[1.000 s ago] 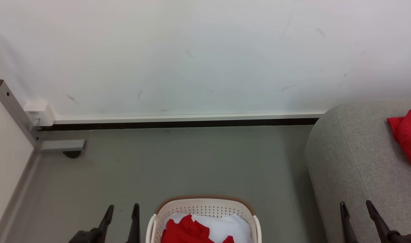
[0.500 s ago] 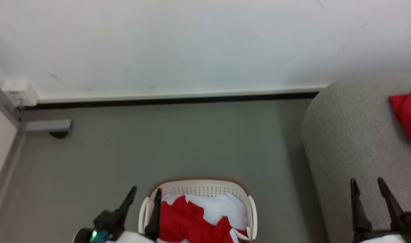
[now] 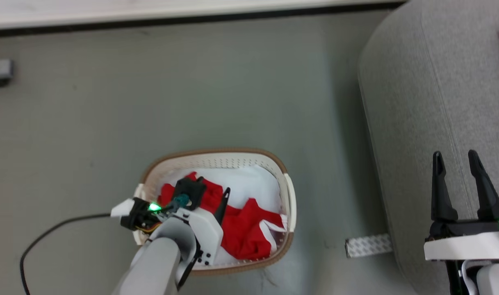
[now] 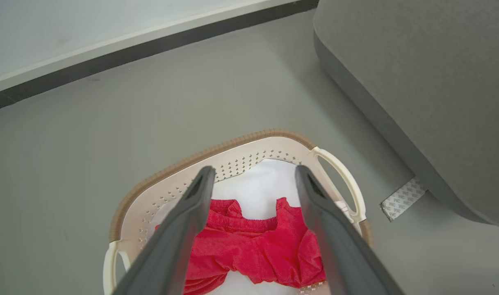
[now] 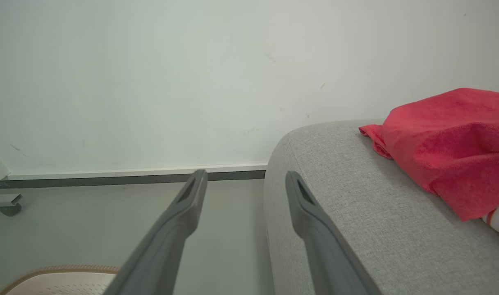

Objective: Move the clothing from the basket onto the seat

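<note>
Left wrist view: the left gripper (image 4: 254,174) hangs over the basket (image 4: 249,157). Its fingers (image 4: 185,221) are spread wide with nothing between them, and their tips appear clear of the fabric. Beneath them the clothing (image 4: 257,246), a crumpled red piece with a ribbed band, lies on the white liner sheet (image 4: 270,184) inside the basket, toward 6 o'clock of that view.

Head view: the basket stands on the floor (image 3: 192,90) at about 6 o'clock. The seat (image 3: 417,82) is at its 3 o'clock, near but apart. The left arm reaches in over the basket's 7 o'clock rim. The right gripper (image 3: 455,157) sits at 4 o'clock over the seat's edge, fingers parted and empty.

Right wrist view: a red garment (image 5: 446,139) with striped trim at its lower end rests on the seat at 3 o'clock.

Assessment of progress:
- **Done:** one garment is on the seat, so the task is judged part complete.
- **Outstanding:** red fabric is in the basket, not yet moved. It is bunched, so whether it is one piece or several cannot be told.
- **Step in hand:** judged to be the left arm's approach for a pick. Closing on the fabric, lifting it clear of the rim, carrying it toward 3 o'clock and letting go over the seat are all pending.
- **Note:** the liner sheet is not part of the load and should stay in the basket.
</note>
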`<state>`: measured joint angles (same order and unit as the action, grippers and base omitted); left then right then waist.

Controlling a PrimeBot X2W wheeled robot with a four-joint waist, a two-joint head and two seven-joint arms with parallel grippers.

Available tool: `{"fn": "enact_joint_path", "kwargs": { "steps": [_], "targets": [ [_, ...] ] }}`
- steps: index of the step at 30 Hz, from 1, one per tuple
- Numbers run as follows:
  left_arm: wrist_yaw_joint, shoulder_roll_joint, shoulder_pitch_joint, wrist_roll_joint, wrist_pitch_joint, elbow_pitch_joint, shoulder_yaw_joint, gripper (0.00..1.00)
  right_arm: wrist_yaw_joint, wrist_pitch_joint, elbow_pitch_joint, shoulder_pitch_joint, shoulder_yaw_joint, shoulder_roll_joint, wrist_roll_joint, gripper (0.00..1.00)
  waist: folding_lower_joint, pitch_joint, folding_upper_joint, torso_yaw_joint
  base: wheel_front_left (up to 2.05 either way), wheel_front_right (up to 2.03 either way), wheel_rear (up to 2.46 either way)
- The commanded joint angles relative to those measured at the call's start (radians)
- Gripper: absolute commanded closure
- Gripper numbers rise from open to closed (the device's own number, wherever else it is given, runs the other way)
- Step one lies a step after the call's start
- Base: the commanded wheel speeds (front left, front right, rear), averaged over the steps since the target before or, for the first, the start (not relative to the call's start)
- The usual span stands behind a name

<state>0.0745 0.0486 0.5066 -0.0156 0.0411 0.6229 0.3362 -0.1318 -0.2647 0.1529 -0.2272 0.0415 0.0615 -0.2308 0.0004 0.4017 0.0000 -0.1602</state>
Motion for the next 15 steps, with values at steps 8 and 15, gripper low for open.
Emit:
{"fn": "enact_joint_path", "kwargs": {
  "steps": [8,15],
  "targets": [
    [-0.048,0.048,0.162,0.078,-0.112,0.217,0.035,0.0,0.002,0.001,-0.031,-0.072,-0.019,-0.011,-0.046,0.0,-0.0004,0.215,0.0,-0.151,0.0,0.0,0.0],
    [-0.096,0.09,0.254,0.13,-0.2,0.358,0.065,0.0,0.002,0.001,-0.02,-0.081,-0.047,-0.011,-0.138,0.0,-0.0004,0.301,0.0,-0.2,0.0,0.0,0.0]
  ]
}}
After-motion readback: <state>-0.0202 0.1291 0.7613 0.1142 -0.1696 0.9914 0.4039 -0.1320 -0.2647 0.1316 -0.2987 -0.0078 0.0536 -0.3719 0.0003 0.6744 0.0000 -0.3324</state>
